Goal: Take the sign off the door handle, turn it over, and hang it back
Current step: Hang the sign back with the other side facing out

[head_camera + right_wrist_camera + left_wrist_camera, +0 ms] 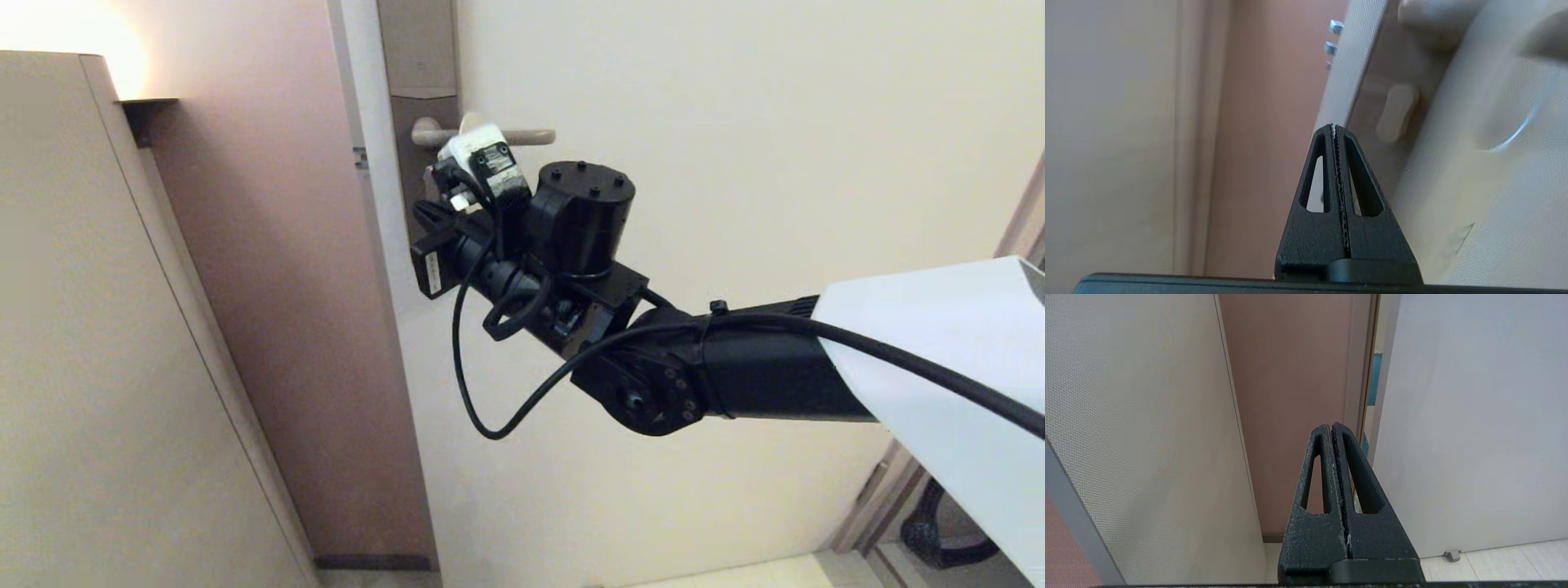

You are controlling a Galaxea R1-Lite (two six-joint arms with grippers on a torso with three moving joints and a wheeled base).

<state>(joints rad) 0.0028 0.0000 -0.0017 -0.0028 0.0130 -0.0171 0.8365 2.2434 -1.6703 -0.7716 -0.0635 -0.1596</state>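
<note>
Two claws are on record, both pressed together and holding nothing. Right claw: fingers meeting tip to tip, carried on an arm stretched from the right across the door, its wrist raised close under the door handle; in the head view the wrist camera and cabling cover most of the area below the lever, the claw's black fingertips showing to their left. Door handle: slim lever with its long axis horizontal, mounted on a tall narrow plate at the door's left edge. Sign: only a small pale rounded tip is visible above the lever, just behind the wrist hardware; its face and lettering cannot be read, and the rest is hidden. In the right wrist view a large pale surface with a curved edge lies just beside the claw; judged probably the sign, though not certain. Relation for the coming move: the sign lies ahead of and slightly above the right claw, hanging long axis vertical; the right arm is clearly nearer. The claw would need to part before gripping. Left claw: parked low, facing the wall and door edge.
</note>
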